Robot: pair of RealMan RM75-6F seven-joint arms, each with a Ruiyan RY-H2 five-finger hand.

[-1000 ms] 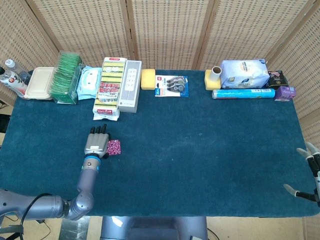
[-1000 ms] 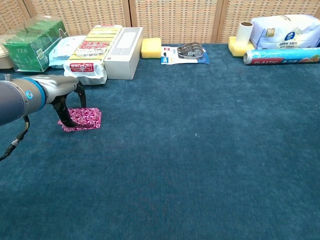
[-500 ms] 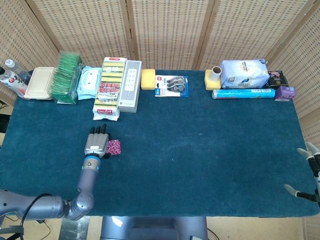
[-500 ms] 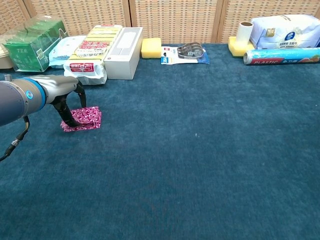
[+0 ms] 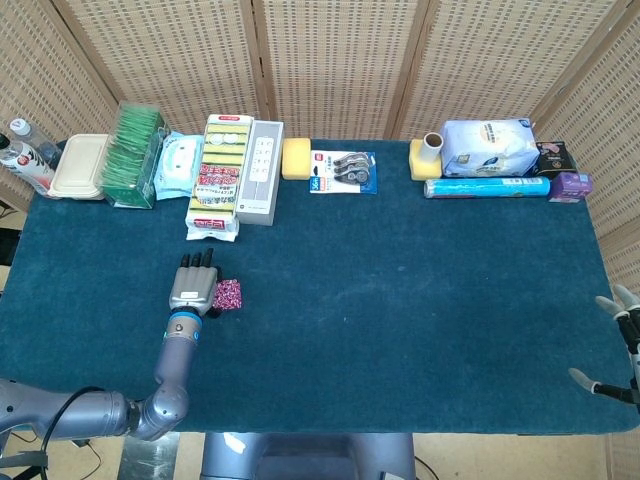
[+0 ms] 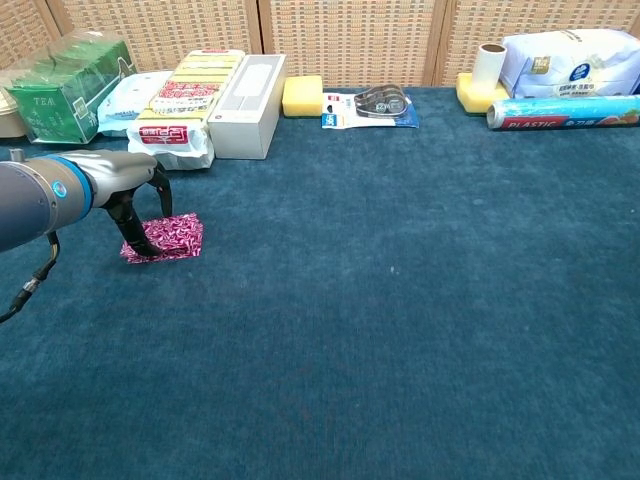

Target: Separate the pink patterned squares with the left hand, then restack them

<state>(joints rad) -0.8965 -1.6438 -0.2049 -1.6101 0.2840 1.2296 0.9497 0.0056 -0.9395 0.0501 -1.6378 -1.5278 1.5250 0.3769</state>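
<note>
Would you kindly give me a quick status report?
Left robot hand touching pink patterned squares, still stacked. Right robot hand open at table edge. Nothing in the way.

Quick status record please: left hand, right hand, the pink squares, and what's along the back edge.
left hand: fingers arched down onto the pink patterned squares, touching their left part
pink patterned squares: one pile on the blue cloth table, not visibly separated
right hand: at the table's right edge, fingers apart, holding nothing
back edge: green tea box, white box, yellow sponge, plastic wrap roll
</note>
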